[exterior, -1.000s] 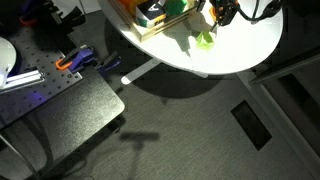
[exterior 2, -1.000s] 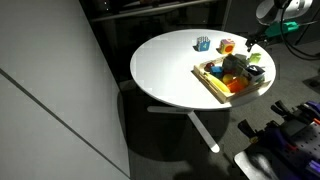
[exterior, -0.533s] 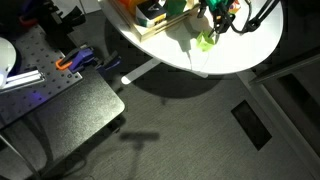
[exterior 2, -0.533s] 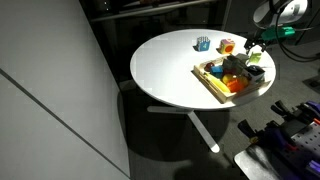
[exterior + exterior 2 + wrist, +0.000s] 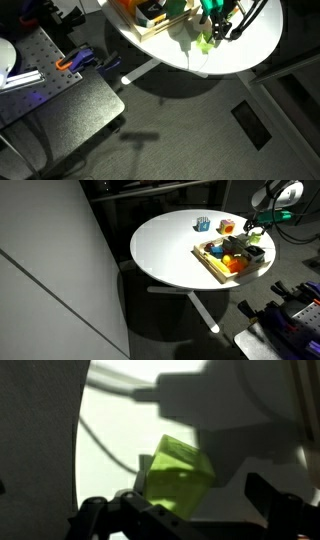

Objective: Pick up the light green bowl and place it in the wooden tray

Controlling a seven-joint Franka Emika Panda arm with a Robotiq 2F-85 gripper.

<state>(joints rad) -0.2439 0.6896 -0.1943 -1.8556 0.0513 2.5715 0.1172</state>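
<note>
The light green bowl (image 5: pixel 205 41) sits on the round white table (image 5: pixel 250 50), just beside the wooden tray (image 5: pixel 141 33). In the wrist view it is a pale yellow-green shape (image 5: pixel 178 478) between my two dark fingers, close to the left finger (image 5: pixel 135 510), with a gap to the right finger (image 5: pixel 272 500). My gripper (image 5: pixel 213 25) hangs directly over the bowl with its jaws open around it. In an exterior view the gripper (image 5: pixel 256 228) is at the far corner of the tray (image 5: pixel 210 263). The tray holds several toys.
A blue item (image 5: pixel 203 223) and an orange-red toy (image 5: pixel 226 226) stand on the table behind the tray. The table edge is close to the bowl. A grey bench (image 5: pixel 60 105) with an orange clamp (image 5: pixel 68 63) stands below the table.
My gripper has come down from above and to the side of the bowl, and its fingers now sit around it. The bowl has not moved.
</note>
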